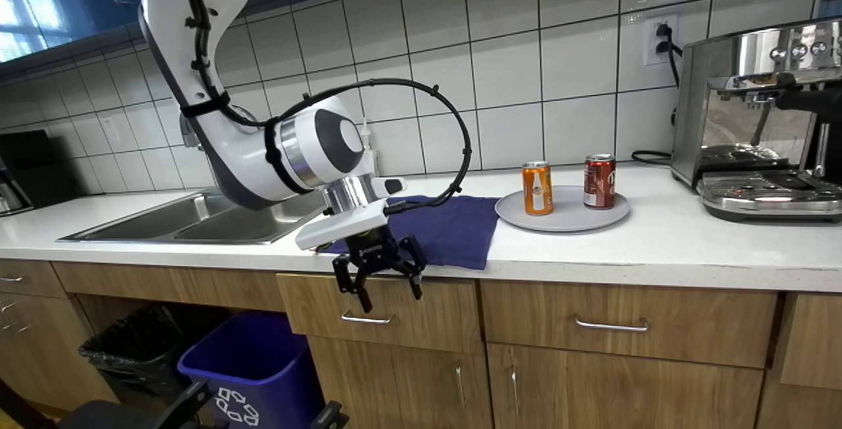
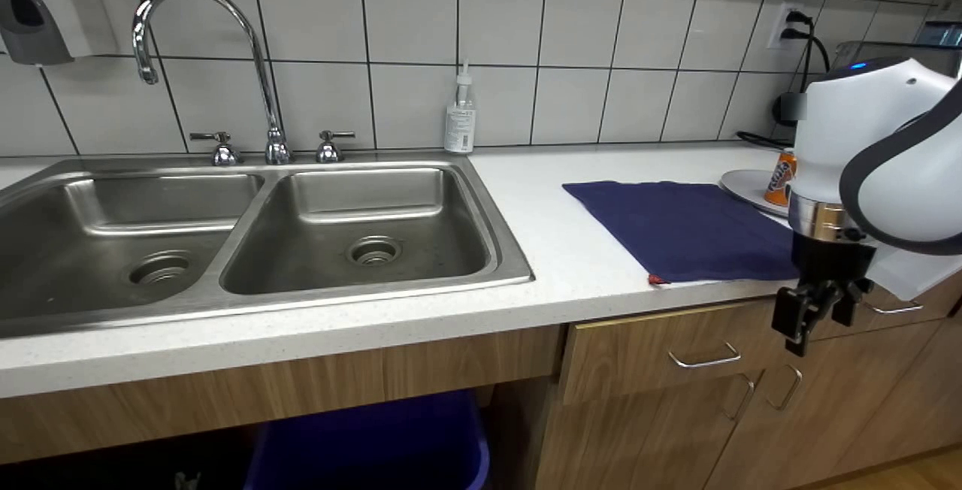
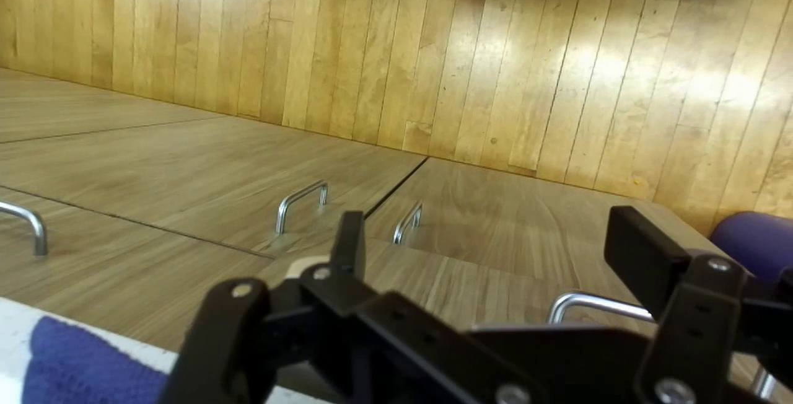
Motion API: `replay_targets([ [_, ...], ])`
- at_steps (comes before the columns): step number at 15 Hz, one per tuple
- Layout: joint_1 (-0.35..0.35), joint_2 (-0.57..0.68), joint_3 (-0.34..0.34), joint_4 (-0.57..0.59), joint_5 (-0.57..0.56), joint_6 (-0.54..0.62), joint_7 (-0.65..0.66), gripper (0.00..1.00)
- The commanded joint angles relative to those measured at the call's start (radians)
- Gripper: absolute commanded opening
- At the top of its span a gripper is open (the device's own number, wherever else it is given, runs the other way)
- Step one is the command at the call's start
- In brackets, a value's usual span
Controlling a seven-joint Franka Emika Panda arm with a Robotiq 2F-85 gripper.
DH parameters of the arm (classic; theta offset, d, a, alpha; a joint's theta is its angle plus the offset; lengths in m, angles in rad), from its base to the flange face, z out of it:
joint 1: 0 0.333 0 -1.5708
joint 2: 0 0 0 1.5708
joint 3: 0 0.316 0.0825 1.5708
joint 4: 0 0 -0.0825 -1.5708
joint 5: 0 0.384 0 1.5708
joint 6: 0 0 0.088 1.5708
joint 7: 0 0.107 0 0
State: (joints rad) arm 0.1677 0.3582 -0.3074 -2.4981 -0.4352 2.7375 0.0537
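Position: gripper (image 1: 391, 302) before drawer (image 1: 427, 310), jaws wide apart, nothing held

Left to right, as laid out in an exterior view:

1. The steel sink (image 1: 138, 224) has two basins and is set into the surface (image 1: 658, 245). Below it stand a black bin (image 1: 131, 343) and, to its right, a blue bin (image 1: 263, 383).

2. The drawer sits directly under the surface's front edge. Its handle (image 1: 365, 319) is a horizontal metal bar, judged rigid and smooth. Recommended hold: jaws above and below the bar at mid-length, gripped firmly, since polished metal may slip. The drawer's load depends on its contents, which are hidden.

3. The gripper hangs jaws down in front of the drawer, near the handle. The space between the jaws contains no object. In the wrist view a jaw covers part of the handle; contact cannot be confirmed.

4. The cloth (image 1: 454, 231) lies flat near the surface's front edge. Judged light and limp; pinch at a corner.

5. The plate (image 1: 569, 202) carries an orange can (image 1: 538, 189) and, to its right, a red can (image 1: 599, 182), both upright. The coffee machine (image 1: 763, 113) stands at far right.
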Motion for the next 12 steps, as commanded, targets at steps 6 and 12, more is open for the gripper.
replay_targets([
  [6, -0.039, -0.129, 0.036, -0.070, -0.030, -0.007, 0.018, 1.00],
  [12, -0.058, -0.170, 0.063, -0.068, -0.026, -0.006, 0.016, 1.00],
])
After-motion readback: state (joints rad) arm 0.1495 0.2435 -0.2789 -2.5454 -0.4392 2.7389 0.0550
